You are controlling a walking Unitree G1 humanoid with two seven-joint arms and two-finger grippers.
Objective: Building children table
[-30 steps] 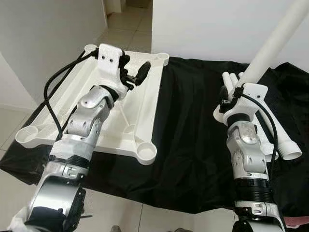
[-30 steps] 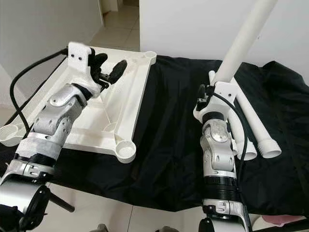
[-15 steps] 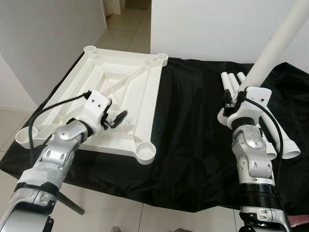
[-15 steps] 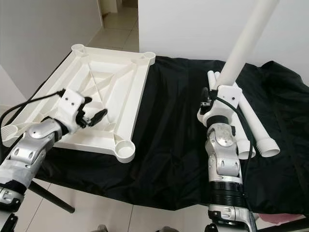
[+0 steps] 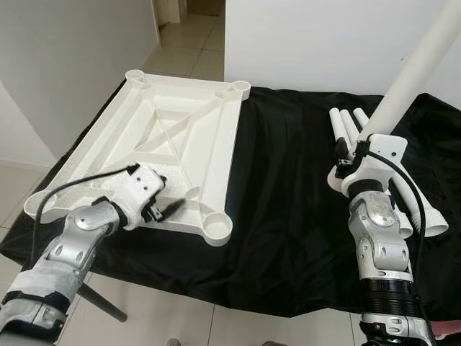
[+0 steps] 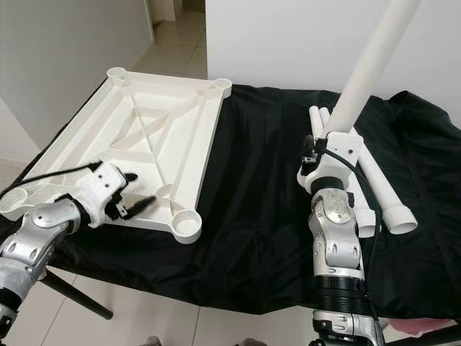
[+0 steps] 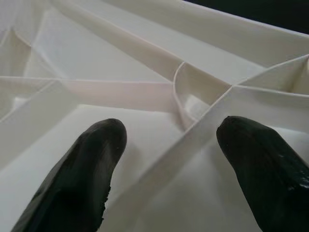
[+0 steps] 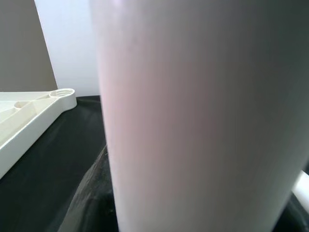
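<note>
A white plastic table top (image 5: pixel 180 122) lies upside down on the black cloth, ribs and round corner sockets (image 5: pixel 217 227) facing up. My left gripper (image 5: pixel 166 198) hovers low over its near edge, open; in the left wrist view its black fingers (image 7: pixel 82 164) straddle a rib junction of the table top (image 7: pixel 145 92) with nothing between them. My right gripper (image 5: pixel 356 148) is shut on a long white table leg (image 5: pixel 414 68) held upright and tilted to the right, right of the table top. The leg (image 8: pixel 193 116) looms close in the right wrist view.
Three more white legs (image 5: pixel 414 205) lie on the black cloth (image 5: pixel 288 187) behind my right arm. The cloth's front edge drops to a tiled floor (image 5: pixel 216 324). A white wall (image 5: pixel 324 36) stands behind, and a doorway (image 5: pixel 187 29) opens at the back left.
My left arm has dropped and pulled back from high over the far part of the table top to its near edge. The right gripper still holds the leg, almost unmoved.
</note>
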